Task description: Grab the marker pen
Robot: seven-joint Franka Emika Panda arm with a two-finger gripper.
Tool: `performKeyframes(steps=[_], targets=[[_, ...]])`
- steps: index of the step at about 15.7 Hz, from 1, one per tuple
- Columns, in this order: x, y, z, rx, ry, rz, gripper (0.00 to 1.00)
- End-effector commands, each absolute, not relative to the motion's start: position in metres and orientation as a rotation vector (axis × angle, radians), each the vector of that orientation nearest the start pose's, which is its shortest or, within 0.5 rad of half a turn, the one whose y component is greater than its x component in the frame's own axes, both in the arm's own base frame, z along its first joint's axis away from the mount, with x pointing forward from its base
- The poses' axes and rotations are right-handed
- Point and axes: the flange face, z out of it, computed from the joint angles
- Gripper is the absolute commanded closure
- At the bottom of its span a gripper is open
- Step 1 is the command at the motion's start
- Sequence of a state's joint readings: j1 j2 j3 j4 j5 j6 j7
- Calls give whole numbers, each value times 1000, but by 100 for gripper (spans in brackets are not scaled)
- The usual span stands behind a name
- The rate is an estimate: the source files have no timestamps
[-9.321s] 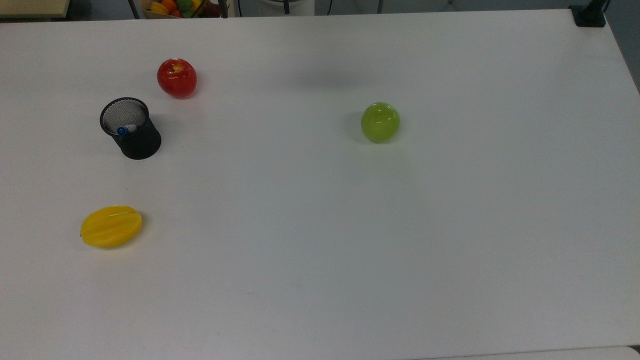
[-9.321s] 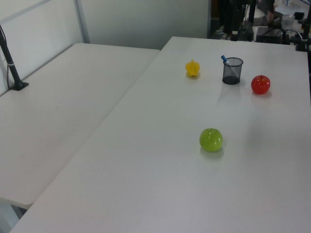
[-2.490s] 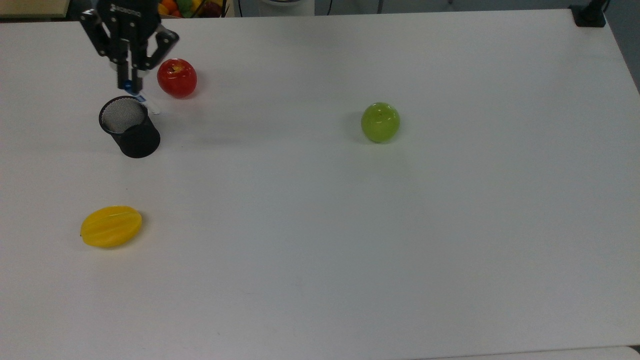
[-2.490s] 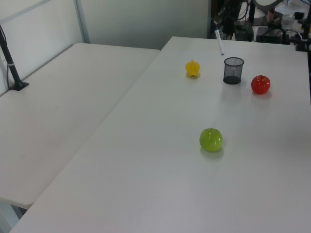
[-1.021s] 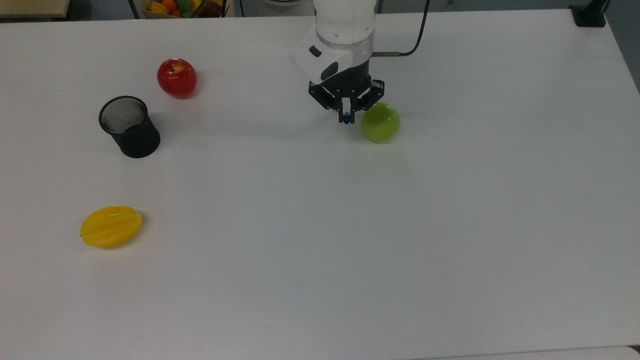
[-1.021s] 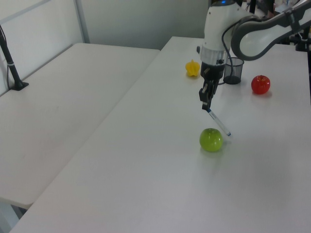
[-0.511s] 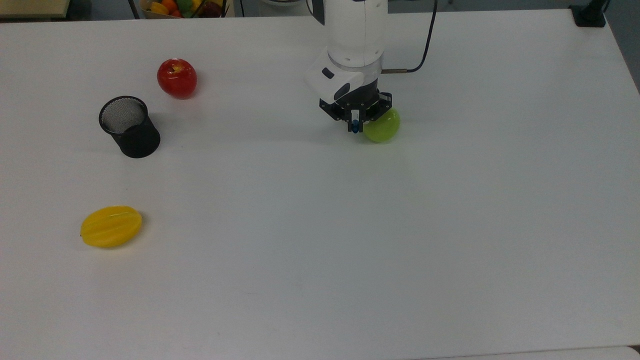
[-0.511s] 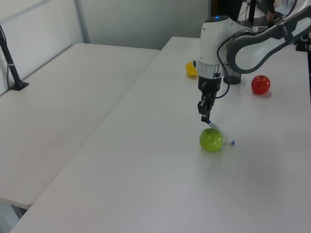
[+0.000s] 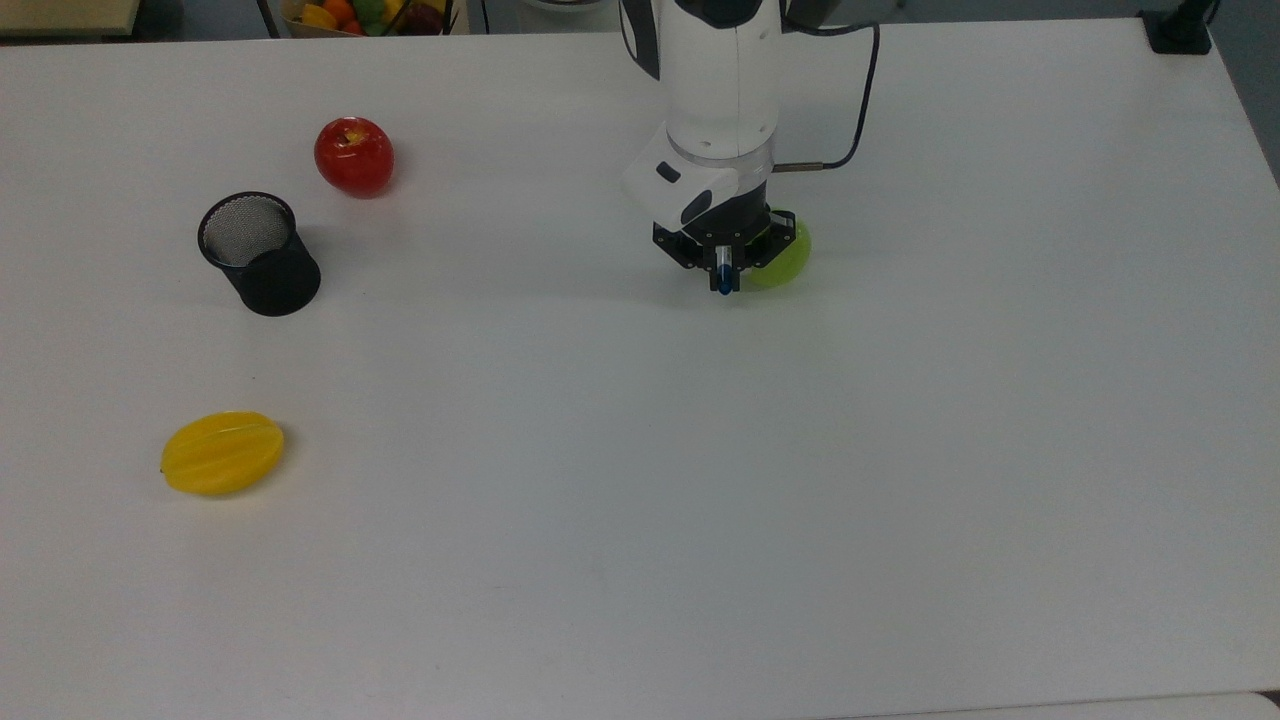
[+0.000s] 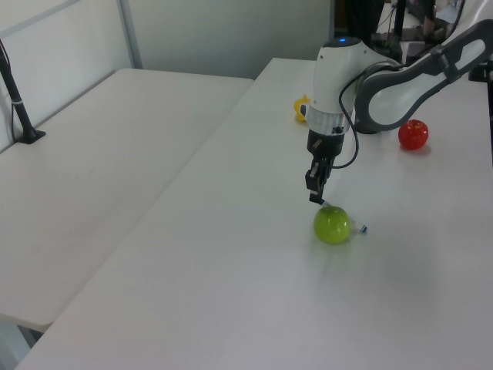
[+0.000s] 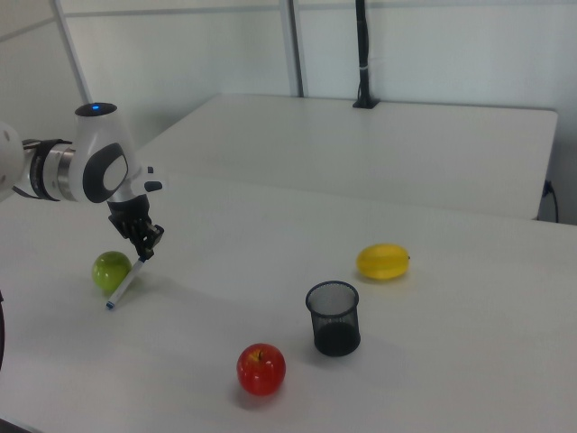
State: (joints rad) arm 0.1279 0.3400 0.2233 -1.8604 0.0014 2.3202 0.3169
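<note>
White counter (image 9: 640, 500) all round, second white counter (image 10: 92, 177) butted up against it on the left view's left, pale wall panels behind. Gripper (image 9: 724, 272) pointing down near the middle of the counter, pinched tight on the top end of the marker pen (image 11: 123, 286). Pen hanging at a slant, lower tip down at or just above the counter, can't tell if actually touching. Blue end poking out between the fingers in the top view (image 9: 724, 286). Green apple (image 10: 333, 225) right beside the pen; in the left view the pen (image 10: 356, 226) runs behind it and sticks out on the left view's right. In the right view the apple (image 11: 111, 270) sits just on the right view's left of the pen, close enough to maybe touch.

Black mesh cup (image 9: 260, 256) well off on the top view's left, upright. Red apple (image 9: 354, 155) near the cup, a bit farther back. Yellow fruit (image 9: 222, 453) nearer the front edge, well apart from the cup. Black post (image 11: 362, 54) standing at the far side in the right view.
</note>
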Motion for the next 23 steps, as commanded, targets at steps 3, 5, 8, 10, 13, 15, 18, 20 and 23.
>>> performKeyframes(steps=[3,5,8,10,13,15,18,20,23], targets=[[610,218,343,-3012,-56,-180,36],[610,219,344,-3014,-61,-181,4],[609,220,346,-3019,-70,-182,0],[609,218,352,-3020,-60,-189,0],[608,214,372,-3015,-38,-215,0],[605,211,386,-3030,-41,-191,0],[594,200,426,-3050,-25,-184,0],[584,188,460,-3062,1,-171,0],[565,170,507,-3091,36,-106,0]])
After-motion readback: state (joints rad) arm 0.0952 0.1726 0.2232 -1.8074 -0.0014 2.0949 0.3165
